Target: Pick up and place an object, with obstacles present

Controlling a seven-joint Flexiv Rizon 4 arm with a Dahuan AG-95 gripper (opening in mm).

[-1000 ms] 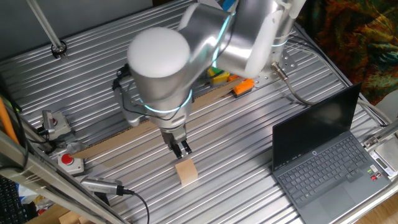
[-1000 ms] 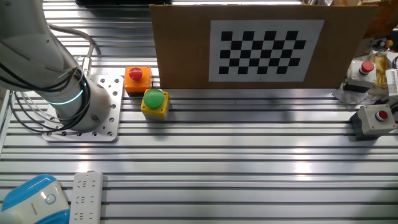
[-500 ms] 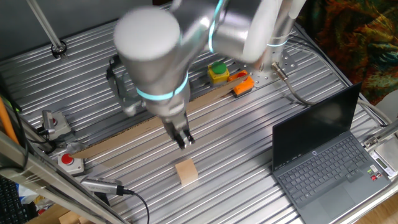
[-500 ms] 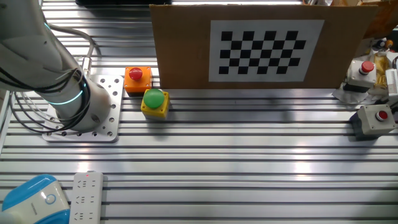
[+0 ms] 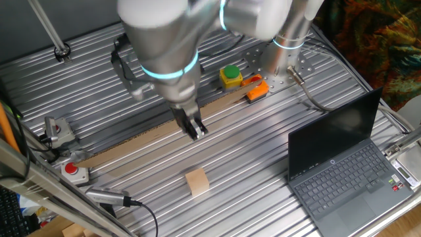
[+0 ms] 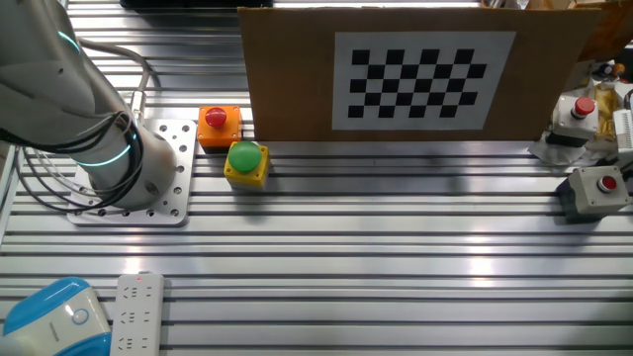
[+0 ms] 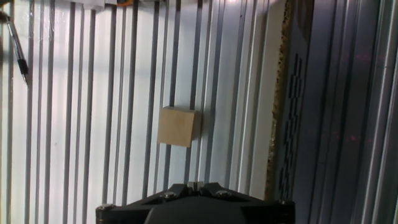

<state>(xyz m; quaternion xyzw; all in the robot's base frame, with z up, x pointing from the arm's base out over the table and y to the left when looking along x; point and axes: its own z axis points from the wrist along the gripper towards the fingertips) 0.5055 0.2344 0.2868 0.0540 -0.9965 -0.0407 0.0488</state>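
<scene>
Hand view shows the jaws together and empty, above the block (image 7: 179, 126), which lies free on the ribbed desk (image 7: 74, 93). I'd judge the gripper (image 5: 195, 130) is leaving the block: it is rising and drawing away shut, avoiding the cardboard strip (image 5: 131, 146) beyond. No containers anywhere.

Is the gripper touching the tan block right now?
Apart. One fixed view shows the gripper raised well clear of the tan block, with bare table slats between them; the hand view agrees.
</scene>
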